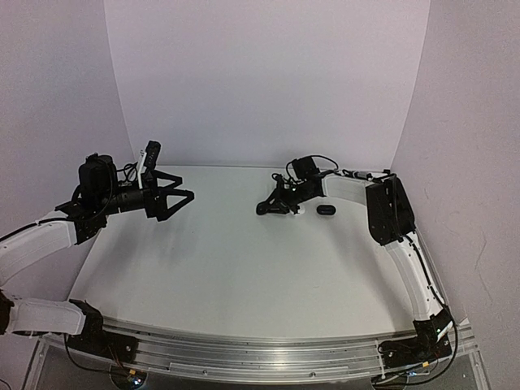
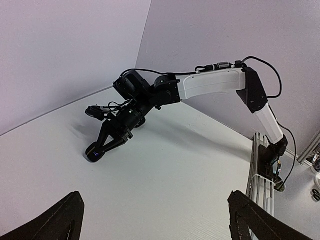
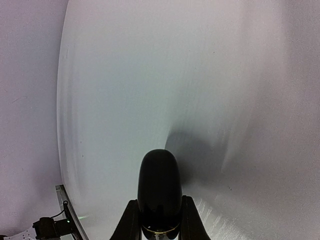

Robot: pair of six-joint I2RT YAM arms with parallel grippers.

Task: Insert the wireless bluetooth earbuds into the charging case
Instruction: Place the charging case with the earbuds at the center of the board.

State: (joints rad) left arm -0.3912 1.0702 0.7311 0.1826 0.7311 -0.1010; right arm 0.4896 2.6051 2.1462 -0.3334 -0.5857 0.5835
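- Top external view: a white table (image 1: 244,276) sits in a booth of plain pale walls, with both arm bases on the rail at its near edge.
- The right gripper (image 1: 265,209) reaches in toward the middle of the far half of the table, its jaws pinching a black charging case (image 1: 260,210).
- Whether the charging case touches the table or hangs just above it cannot be told from here.
- A second black pebble-shaped case (image 1: 325,210) lies on the table just right of the charging case, beyond the gripper body and under the right forearm.
- The left gripper (image 1: 180,203) hangs well left of the charging case, jaws spread wide with nothing between them.
- Left wrist view: the left fingers (image 2: 60,222) show only as dark tips in the bottom corners, far apart.
- Beyond them the right gripper (image 2: 98,148) slants down to the table, clamped on the charging case (image 2: 92,153), whose rounded end shows a small blue light.
- Right wrist view: the glossy, closed charging case (image 3: 159,180) fills the lower centre, pointing away from the camera.
- The right fingers (image 3: 129,220) press against both its sides, and its shadow falls on the table just beyond it.
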